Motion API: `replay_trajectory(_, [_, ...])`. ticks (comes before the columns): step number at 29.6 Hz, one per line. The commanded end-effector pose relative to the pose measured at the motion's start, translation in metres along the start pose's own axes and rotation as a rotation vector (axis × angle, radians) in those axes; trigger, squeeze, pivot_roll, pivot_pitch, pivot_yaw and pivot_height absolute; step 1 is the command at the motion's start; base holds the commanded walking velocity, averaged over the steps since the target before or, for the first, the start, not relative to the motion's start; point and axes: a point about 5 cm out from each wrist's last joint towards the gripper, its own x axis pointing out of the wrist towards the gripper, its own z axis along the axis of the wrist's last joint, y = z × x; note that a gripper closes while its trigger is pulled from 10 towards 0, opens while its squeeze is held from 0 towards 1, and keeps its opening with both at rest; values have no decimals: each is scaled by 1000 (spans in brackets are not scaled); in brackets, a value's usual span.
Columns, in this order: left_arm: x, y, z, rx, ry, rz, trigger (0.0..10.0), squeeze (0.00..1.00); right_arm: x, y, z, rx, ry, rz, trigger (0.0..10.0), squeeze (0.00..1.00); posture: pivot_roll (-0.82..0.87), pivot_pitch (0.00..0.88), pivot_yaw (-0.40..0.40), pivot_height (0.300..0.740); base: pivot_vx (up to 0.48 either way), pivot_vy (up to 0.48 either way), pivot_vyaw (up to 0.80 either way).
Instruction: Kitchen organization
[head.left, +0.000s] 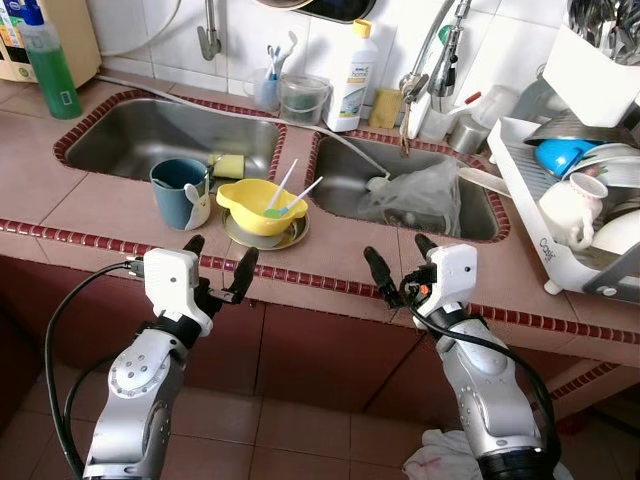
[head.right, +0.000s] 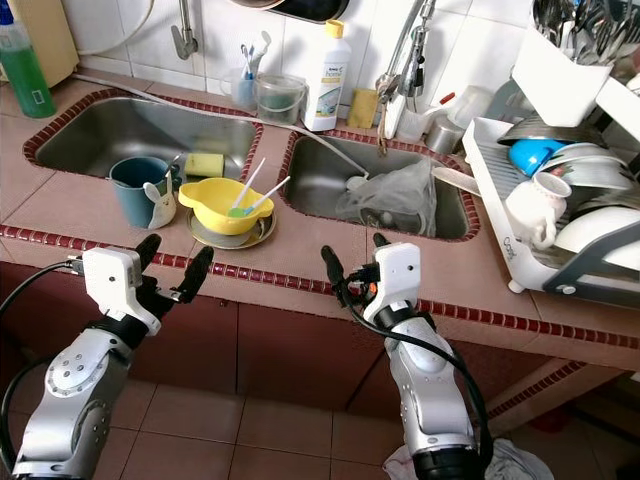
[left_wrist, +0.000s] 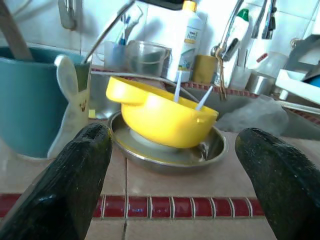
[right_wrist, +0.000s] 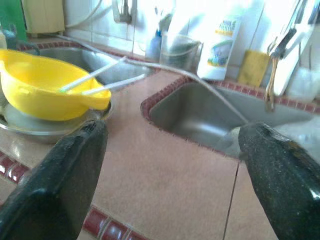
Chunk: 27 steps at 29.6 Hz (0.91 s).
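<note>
Kitchen counter (head.left: 90, 190) of reddish-brown tile runs across the scene, edged with a dark red tile border and set with two steel basins. Left sink (head.left: 150, 135) holds a yellow-green sponge (head.left: 229, 165) at its near right corner. Right sink (head.left: 345, 180) holds a crumpled clear plastic bag (head.left: 415, 195), with a tap (head.left: 440, 45) above it. At the far right a white dish rack (head.left: 525, 190) stands on the counter, carrying a white mug (head.left: 568, 208), pale plates and a blue bowl (head.left: 562, 155).

On the strip of counter between the two basins, near the front edge, a yellow bowl (head.left: 262, 205) sits tilted on a shallow metal plate (head.left: 290, 237), with two white utensils (head.left: 290, 190) leaning in it. Just beside it on the left stands a teal mug (head.left: 178, 192), with a small white rabbit figure (left_wrist: 74, 107) touching its front.

Along the back wall are a white detergent bottle (head.left: 352, 80), a clear tub (head.left: 303, 98), a cup of toothbrushes (head.left: 266, 85) and, far left, a green bottle (head.left: 50, 65).

Both arms reach up toward the counter's front edge. The left gripper (head.left: 220, 268) hovers just before the bowl and teal mug, fingers spread wide and holding nothing. The right gripper (head.left: 400, 260) hangs before the right sink's near rim, fingers likewise parted and empty.
</note>
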Motion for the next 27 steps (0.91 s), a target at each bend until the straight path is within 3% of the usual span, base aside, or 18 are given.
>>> replay_trajectory(1, [0,-8,4,1,-3,-17,10000,0,-3,-5,12,-43,-56,-28,10000,0,161,0,-133,740,0,0,0])
replay_trajectory(9, [0,-6,16,12,-19,-18,10000,0,-5,-15,28,-61,-135,-81,10000,0,165,0,-129,740,0,0,0])
replay_trajectory(18, [9,6,24,30,-31,-3,10000,0,5,-24,31,-78,-140,-99,10000,0,171,0,-124,740,0,0,0])
replay_trajectory(27, [11,4,23,7,-25,15,10000,0,9,-25,33,-81,-145,-107,10000,0,170,0,-124,740,0,0,0])
